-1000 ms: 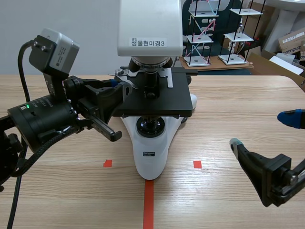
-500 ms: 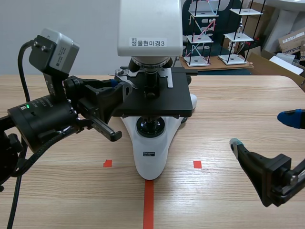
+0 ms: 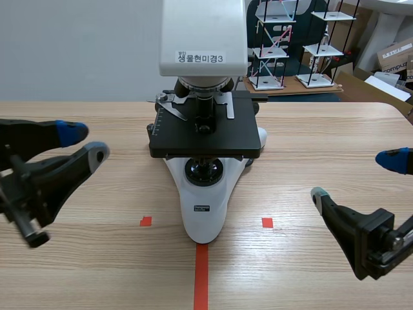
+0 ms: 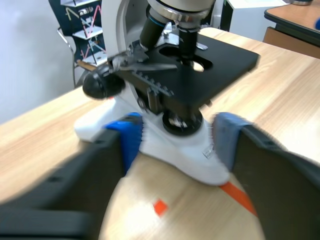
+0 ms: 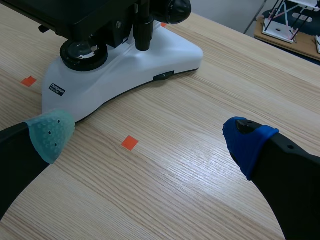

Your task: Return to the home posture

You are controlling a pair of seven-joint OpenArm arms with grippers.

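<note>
A white microscope (image 3: 203, 194) with a black stage (image 3: 213, 137) stands at the table's middle. My left gripper (image 3: 84, 143) hovers low at the left, well clear of the stage, open with nothing between its fingers. In the left wrist view the microscope (image 4: 150, 142) lies ahead of the open left gripper (image 4: 177, 137), its blue pad (image 4: 129, 135) and grey pad (image 4: 225, 132) partly apart. My right gripper (image 3: 355, 177) hangs open at the right, apart from the microscope. In the right wrist view the right gripper (image 5: 147, 136) frames bare table beside the white base (image 5: 125, 70).
Small model shelves (image 3: 277, 45) and a cardboard box (image 3: 397, 55) stand beyond the table's far edge. A second wooden table (image 4: 295, 20) shows behind the microscope. The microscope head (image 3: 203, 35) overhangs the stage.
My left arm has pulled back from the stage's left side to the left edge of the scene, its gripper open. The right arm has not moved.
</note>
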